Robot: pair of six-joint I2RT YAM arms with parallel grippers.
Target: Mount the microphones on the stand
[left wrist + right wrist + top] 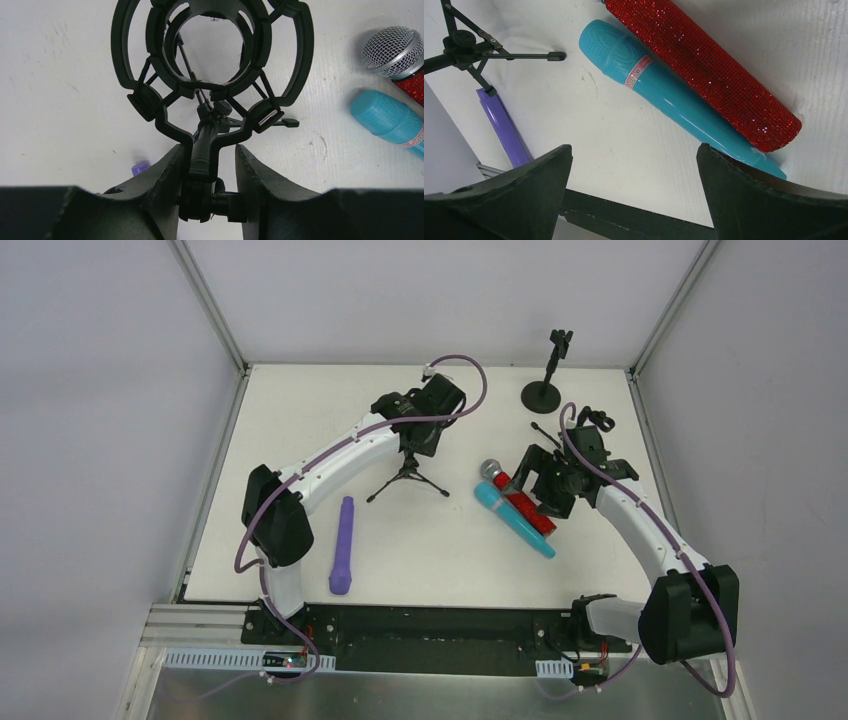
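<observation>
A black tripod stand [408,482] with a ring-shaped shock mount [210,50] stands mid-table. My left gripper [411,443] is shut on the stand's neck joint just below the mount, as the left wrist view [210,150] shows. The red microphone [522,504] with its grey mesh head and the cyan microphone [515,523] lie side by side right of centre. My right gripper [545,498] hovers over them, open and empty [634,150]; the cyan microphone [664,85] and the red one [704,65] lie ahead of its right finger. The purple microphone [343,545] lies left of centre.
A second black stand on a round base [545,390] with a clip on top is at the back right. The white table ends in a black front edge [624,220] well away from my right gripper. Metal frame posts stand at the back corners.
</observation>
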